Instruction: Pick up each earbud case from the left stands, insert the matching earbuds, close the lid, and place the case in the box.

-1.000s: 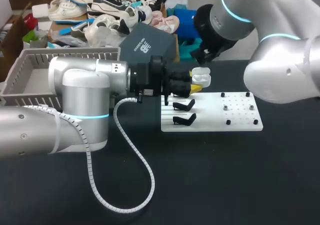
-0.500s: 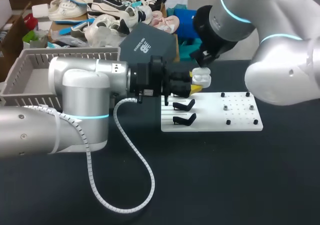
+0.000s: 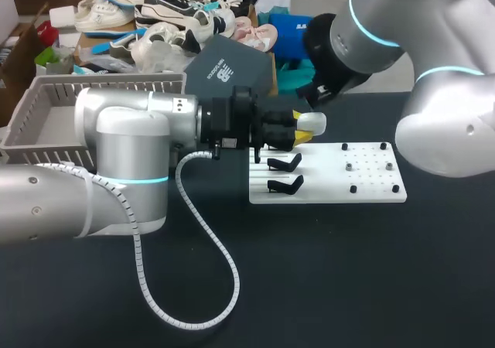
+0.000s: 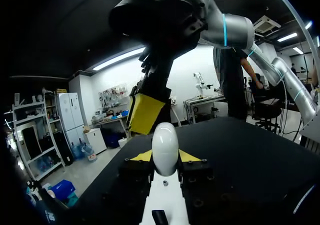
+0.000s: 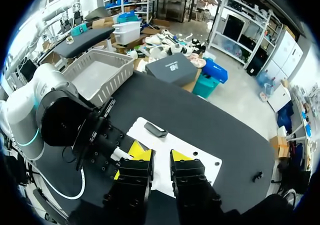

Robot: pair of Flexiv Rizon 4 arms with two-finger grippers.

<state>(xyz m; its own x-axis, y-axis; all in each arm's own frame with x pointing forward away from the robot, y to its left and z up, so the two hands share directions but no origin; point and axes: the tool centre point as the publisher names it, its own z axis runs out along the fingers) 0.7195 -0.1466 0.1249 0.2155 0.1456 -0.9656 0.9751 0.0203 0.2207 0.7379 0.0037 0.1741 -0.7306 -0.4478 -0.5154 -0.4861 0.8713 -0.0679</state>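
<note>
A white earbud case [image 3: 312, 121], its lid down, is held above the far left corner of the white board [image 3: 363, 179]. My left gripper [image 3: 303, 129] is shut on it. In the left wrist view the oval case [image 4: 165, 146] stands upright between the yellow tips. My right gripper [image 3: 317, 97] hangs just above and behind the case, and one of its yellow fingers [image 4: 145, 114] shows beyond the case. Its own view shows the right gripper [image 5: 160, 156] open, with a narrow gap holding nothing. Two black stands [image 3: 285, 162] [image 3: 285, 184] on the board are bare.
A grey basket [image 3: 46, 100] sits at the far left behind my left arm. A dark box [image 3: 228, 69] stands behind the board. Small black pegs [image 3: 353, 188] dot the board's right half. The left arm's white cable [image 3: 209, 240] loops over the dark tabletop in front.
The case's lid stood open one second ago and is now down. My right gripper has moved slightly away from the case. The left arm has kept still.
</note>
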